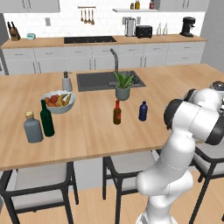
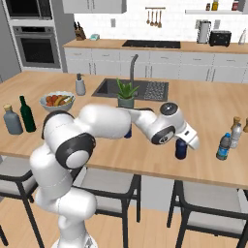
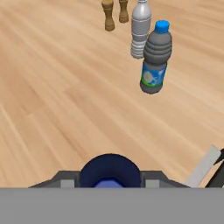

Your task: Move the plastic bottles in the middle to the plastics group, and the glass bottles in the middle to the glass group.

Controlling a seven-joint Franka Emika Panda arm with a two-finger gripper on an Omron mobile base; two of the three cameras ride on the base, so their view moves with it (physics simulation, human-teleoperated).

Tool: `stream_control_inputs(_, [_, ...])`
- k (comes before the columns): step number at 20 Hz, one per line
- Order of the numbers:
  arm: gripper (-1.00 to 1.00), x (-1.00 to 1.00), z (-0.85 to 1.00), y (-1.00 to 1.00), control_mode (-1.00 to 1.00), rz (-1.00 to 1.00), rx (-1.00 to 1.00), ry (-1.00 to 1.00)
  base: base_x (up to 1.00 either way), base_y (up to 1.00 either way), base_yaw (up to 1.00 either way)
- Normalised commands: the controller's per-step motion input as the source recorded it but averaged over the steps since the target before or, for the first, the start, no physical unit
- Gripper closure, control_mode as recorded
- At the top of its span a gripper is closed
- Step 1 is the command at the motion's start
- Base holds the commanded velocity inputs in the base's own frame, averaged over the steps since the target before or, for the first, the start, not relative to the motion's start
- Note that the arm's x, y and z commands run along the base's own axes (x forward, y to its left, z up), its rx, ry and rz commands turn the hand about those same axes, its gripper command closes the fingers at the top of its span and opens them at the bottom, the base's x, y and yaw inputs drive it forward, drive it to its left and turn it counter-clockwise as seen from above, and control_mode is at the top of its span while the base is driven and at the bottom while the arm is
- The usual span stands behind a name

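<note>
Gripping dark blue bottle — hand

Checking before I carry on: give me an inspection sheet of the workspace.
Surface: wooden island counter with sink.
Job's things: dark blue bottle in the hand; second blue bottle and brown bottle mid-counter; plastics group ahead; green bottle and grey bottle at the left end.
Clutter: fruit bowl, soap dispenser, plant, shakers.
Hand: shut on the dark blue bottle.
Cables: nothing seen.
Surroundings: stools, back-wall cabinets.
</note>
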Motion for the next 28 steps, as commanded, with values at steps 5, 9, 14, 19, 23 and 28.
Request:
stream_control_inputs(5, [1.00,0.14,-0.16,-0.63,-1.00,-0.01,0.00,-0.01,0.00,0.00,0.00])
stream_control_inputs(9, [1.00,0.29,-0.09,-0.59,-1.00,0.00,0.01,0.01,0.00,0.00,0.00])
stream_control_inputs(14, [1.00,0.20,-0.15,-0.52,-1.00,0.00,0.02,0.01,0.00,0.00,0.00])
stream_control_inputs(19, [1.00,0.17,-0.22,-0.30,-1.00,0.00,0.00,0.00,0.00,0.00,0.00])
stream_control_inputs(23, [1.00,0.32,-0.18,-0.15,-1.00,0.00,0.00,0.00,0.00,0.00,0.00])
stream_control_inputs(28, [1.00,0.40,-0.16,-0.12,-1.00,0.00,0.00,0.00,0.00,0.00,0.00])
